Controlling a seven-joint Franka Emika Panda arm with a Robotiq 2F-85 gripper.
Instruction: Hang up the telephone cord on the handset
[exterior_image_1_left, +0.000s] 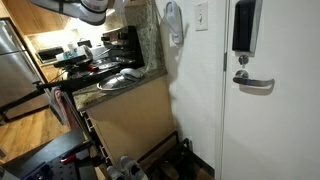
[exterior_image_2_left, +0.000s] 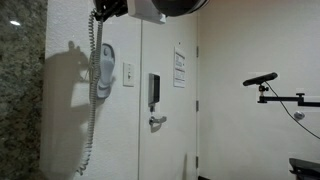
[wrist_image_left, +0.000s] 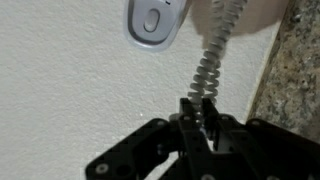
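Note:
The light-grey handset (exterior_image_2_left: 104, 70) hangs upright on the white wall; its rounded end (wrist_image_left: 155, 22) shows at the top of the wrist view. In an exterior view it appears as a grey oval (exterior_image_1_left: 173, 22) above the counter. The whitish coiled telephone cord (exterior_image_2_left: 92, 110) runs from my gripper down the wall, left of the handset. My gripper (wrist_image_left: 197, 101) is shut on the cord (wrist_image_left: 211, 58), whose coils hang down from between the fingertips past the handset. In an exterior view the gripper (exterior_image_2_left: 103, 12) sits above the handset's top, close to the wall.
A white switch plate (exterior_image_2_left: 128, 73), a black box (exterior_image_2_left: 154, 90) and a door handle (exterior_image_2_left: 157, 121) lie right of the handset. A granite wall edge (wrist_image_left: 296, 70) stands close beside the cord. A counter (exterior_image_1_left: 115, 80) with dishes is below. A camera stand (exterior_image_2_left: 264, 80) is far right.

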